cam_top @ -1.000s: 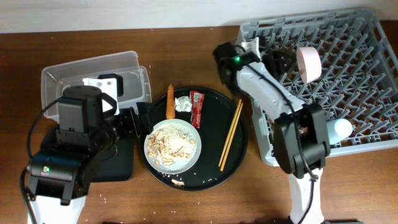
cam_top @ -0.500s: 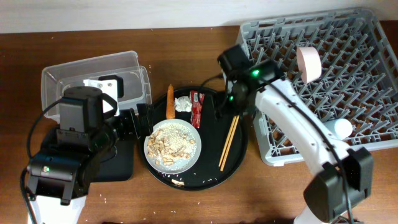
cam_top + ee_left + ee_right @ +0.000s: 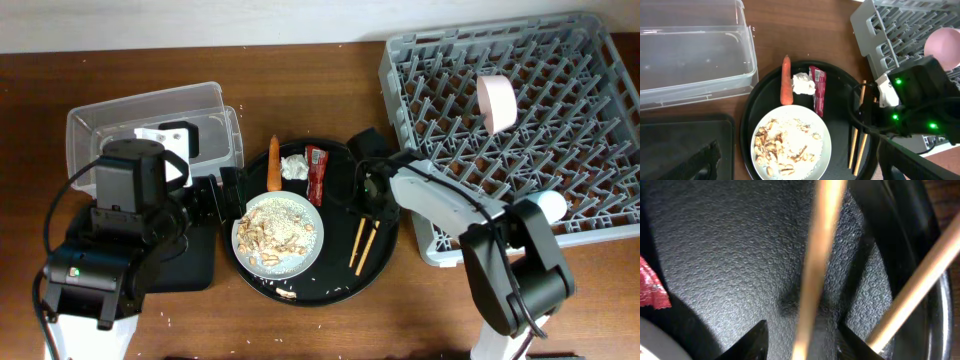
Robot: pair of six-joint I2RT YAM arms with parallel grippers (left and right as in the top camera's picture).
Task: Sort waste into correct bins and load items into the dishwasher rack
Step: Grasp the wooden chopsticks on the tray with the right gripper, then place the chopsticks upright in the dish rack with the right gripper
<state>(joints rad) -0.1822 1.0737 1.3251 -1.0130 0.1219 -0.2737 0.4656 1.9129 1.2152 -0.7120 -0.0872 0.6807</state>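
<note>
The wooden chopstick pair (image 3: pixel 360 246) lies on the right side of the large round black tray (image 3: pixel 335 275). My right gripper (image 3: pixel 372 203) is low over its upper end, closing. One chopstick (image 3: pixel 816 265) runs between the fingers (image 3: pixel 807 342) and the other (image 3: pixel 920 287) lies outside to the right. The pale plate (image 3: pixel 278 232) holds beige food scraps. The carrot (image 3: pixel 273 165), white tissue (image 3: pixel 294 166) and red wrapper (image 3: pixel 316 172) lie above it. My left gripper (image 3: pixel 226 193) is open and empty beside the plate (image 3: pixel 792 150).
The clear tub (image 3: pixel 150 125) stands at the back left and the shallow black tray (image 3: pixel 190 262) sits partly under the left arm. The grey rack (image 3: pixel 560 60) fills the right side, with the pink bowl (image 3: pixel 496 100) and a pale cup (image 3: pixel 548 208) in it.
My right arm has swung from the rack's left edge down onto the round tray and now straddles one chopstick. The left arm has not moved.
</note>
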